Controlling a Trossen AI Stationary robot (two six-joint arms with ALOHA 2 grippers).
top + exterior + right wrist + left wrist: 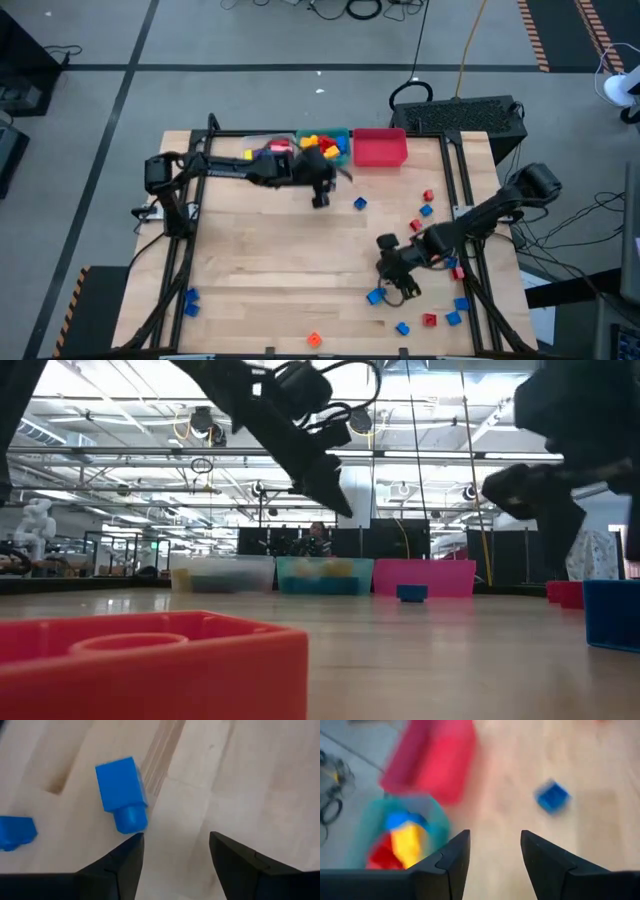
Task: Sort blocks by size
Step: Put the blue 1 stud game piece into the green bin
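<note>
The left gripper (pixel 321 201) hung just in front of the bins at the far edge of the table, its fingers (pixel 451 861) apart with nothing between them. Below and to its right one small blue cube (pixel 360 203) lay alone on the wood. The right gripper (pixel 398 284) was low over the near-right part of the table, its fingers (pixel 125 862) also spread and empty, and a blue brick (pixel 121 794) with a round stud lay on its side just ahead of them, touching neither finger. A second blue piece (pixel 16 833) showed farther off in the right wrist view.

Judging by how things lay, the sort was partly done. The teal bin (pixel 344 134) in the middle of the far row held a heap of yellow, red, blue and orange blocks. The clear bin (pixel 252 143) to its left held a few pieces, yellow and pink among them. The red bin (pixel 379 148) on the right looked empty, though its floor was hard to read.

Plenty remained loose: red and blue blocks (pixel 427 210) were scattered along the right side, several blue ones (pixel 402 327) and a red one lay near the front right, an orange block (pixel 314 340) sat at the near edge, and two blue bricks (pixel 190 300) lay near the front left corner. The right gripper seemed best placed for the blue brick beside it.
</note>
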